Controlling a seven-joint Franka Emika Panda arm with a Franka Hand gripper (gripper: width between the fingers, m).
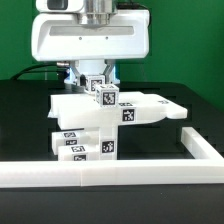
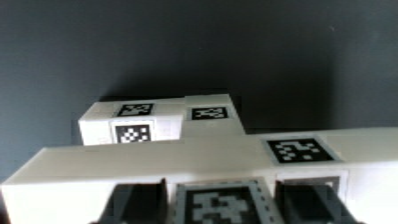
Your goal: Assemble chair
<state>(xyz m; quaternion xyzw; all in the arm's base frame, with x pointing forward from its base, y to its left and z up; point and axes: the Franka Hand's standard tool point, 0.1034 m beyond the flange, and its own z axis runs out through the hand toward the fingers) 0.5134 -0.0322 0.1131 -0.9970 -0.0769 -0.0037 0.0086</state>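
Note:
The chair stands partly joined in the middle of the black table: a flat white panel [image 1: 140, 108] lies on stacked white blocks [image 1: 85, 140] that carry black-and-white tags. My gripper [image 1: 102, 84] comes straight down over the panel's back part. It is shut on a small white tagged piece [image 1: 105, 96] that touches or nearly touches the panel. In the wrist view the dark fingers [image 2: 143, 205] flank this tagged piece [image 2: 222, 205] tightly. Beyond it lie the panel [image 2: 160, 158] with its tag and a tagged block [image 2: 160, 120] lower down.
The long white border frame [image 1: 110, 174] runs along the front and turns back at the exterior view's right [image 1: 198, 142]. The black table [image 1: 25, 125] lies around the chair, with a green wall behind.

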